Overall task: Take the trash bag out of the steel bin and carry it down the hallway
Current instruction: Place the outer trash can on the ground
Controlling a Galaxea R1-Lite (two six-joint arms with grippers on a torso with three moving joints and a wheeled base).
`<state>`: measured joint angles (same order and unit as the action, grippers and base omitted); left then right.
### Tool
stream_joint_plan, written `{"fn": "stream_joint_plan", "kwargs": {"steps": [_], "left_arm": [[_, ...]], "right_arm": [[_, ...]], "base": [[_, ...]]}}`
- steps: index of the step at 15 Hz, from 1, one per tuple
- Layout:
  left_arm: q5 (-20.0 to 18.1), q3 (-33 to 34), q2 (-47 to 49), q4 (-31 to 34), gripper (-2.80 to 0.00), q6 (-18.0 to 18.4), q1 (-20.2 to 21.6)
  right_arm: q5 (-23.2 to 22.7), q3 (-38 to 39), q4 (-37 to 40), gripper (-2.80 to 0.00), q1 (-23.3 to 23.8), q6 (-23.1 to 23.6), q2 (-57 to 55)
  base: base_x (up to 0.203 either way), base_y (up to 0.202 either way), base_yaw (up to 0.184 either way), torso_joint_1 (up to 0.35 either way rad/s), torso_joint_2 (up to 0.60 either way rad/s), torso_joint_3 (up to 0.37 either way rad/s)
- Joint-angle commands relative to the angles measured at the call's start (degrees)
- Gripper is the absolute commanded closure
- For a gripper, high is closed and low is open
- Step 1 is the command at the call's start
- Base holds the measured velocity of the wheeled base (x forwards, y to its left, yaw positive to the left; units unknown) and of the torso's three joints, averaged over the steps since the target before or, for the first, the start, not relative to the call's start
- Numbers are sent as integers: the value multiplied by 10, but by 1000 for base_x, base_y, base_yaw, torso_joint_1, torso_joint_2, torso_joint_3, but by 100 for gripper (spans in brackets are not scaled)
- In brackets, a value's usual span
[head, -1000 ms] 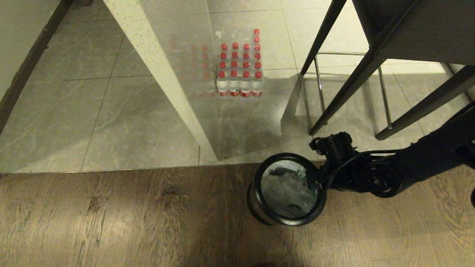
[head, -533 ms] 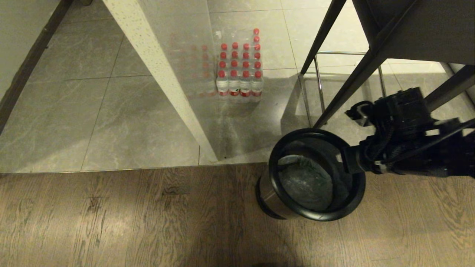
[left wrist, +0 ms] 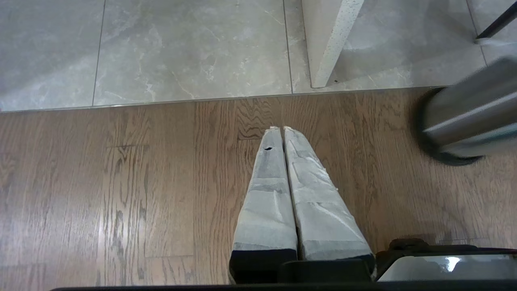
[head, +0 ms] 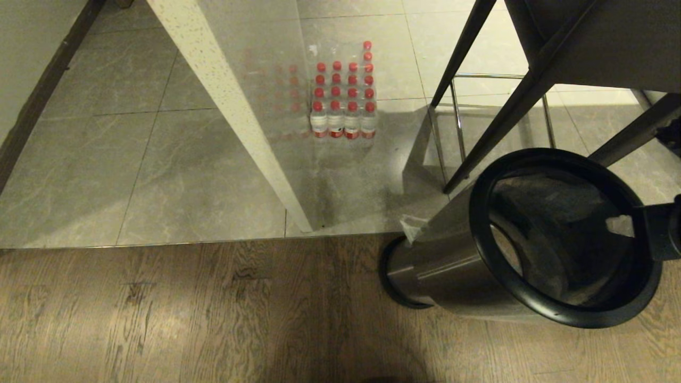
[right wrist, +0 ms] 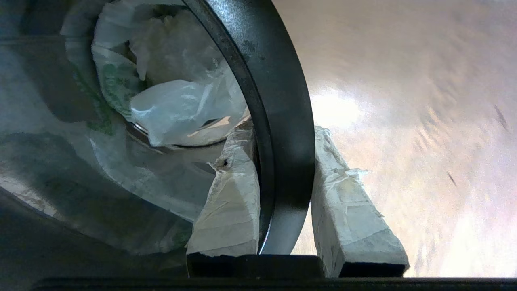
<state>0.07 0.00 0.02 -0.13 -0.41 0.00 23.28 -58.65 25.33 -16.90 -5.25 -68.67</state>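
The steel bin (head: pixel 452 266) leans steeply over the wood floor at the right of the head view, its black rim (head: pixel 564 314) raised toward the camera. My right gripper (right wrist: pixel 278 137) is shut on that rim (right wrist: pixel 282 101), one taped finger inside the bin and one outside. In the head view only its edge shows (head: pixel 659 234). The trash bag (right wrist: pixel 177 109), thin white plastic with green print, lies crumpled inside the bin. A white scrap (head: pixel 412 226) sticks out by the bin's side. My left gripper (left wrist: pixel 282 129) hangs parked over the wood floor, shut and empty, with the bin (left wrist: pixel 468 121) to its side.
A pack of red-capped bottles (head: pixel 345 96) stands on the grey tiles behind a speckled white wall corner (head: pixel 234 117). Black table legs (head: pixel 500 117) and a chrome frame (head: pixel 457 133) stand just behind the bin. A dark skirting board (head: pixel 37 96) runs along the far left.
The bin stood upright on the wood floor; it has been tipped and pulled up and to the right by its rim. My right arm has swung out toward the right edge.
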Motion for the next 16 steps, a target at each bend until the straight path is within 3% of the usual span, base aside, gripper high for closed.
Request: {"fn": "stream_joint_plan", "kwargs": {"steps": [1, 8, 11, 16], "left_arm": [[0, 0, 1, 0, 0, 0, 0], [0, 0, 1, 0, 0, 0, 0], [0, 0, 1, 0, 0, 0, 0], [0, 0, 1, 0, 0, 0, 0]], "right_arm": [[3, 3, 7, 0, 38, -2, 31], [-18, -114, 27, 0, 50, -9, -19], [-19, -170, 136, 0, 49, -9, 0], [-9, -204, 214, 0, 50, -7, 56]], "base": [[0, 0, 0, 0, 0, 0], [0, 0, 0, 0, 0, 0], [0, 0, 0, 0, 0, 0], [0, 0, 0, 0, 0, 0]]}}
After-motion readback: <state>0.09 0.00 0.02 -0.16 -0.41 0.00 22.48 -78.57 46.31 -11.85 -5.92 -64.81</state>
